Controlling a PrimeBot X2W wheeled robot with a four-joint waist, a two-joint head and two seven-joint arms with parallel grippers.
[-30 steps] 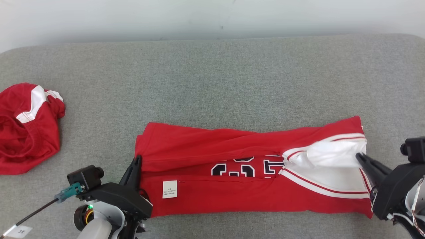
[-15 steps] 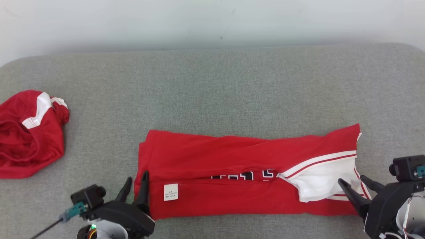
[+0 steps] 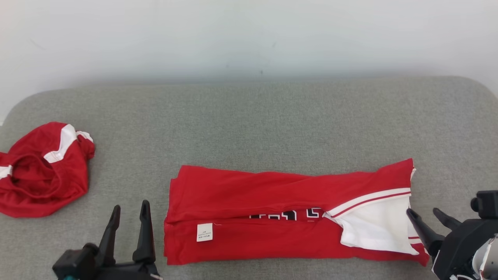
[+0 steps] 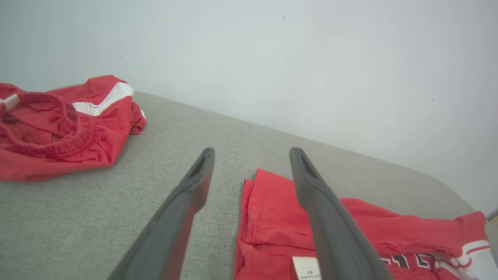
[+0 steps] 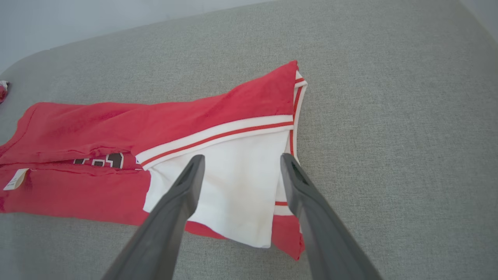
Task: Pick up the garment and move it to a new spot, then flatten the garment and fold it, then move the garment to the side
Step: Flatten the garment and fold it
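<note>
Red white-trimmed jersey (image 3: 253,186): centre of grey upholstered surface (image 3: 249,116), folded lengthwise into strip. Left gripper (image 3: 130,206), right gripper (image 3: 423,212): jaws apart, empty. Likely remaining: crosswise fold, move aside.

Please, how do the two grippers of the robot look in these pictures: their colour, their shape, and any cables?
Both the left gripper and the right gripper have two long, dark grey fingers that taper to narrow tips, set on a black, angular body. Beside the right one sits a small black camera block, and behind it there is a pale shell with thin wires.
</note>
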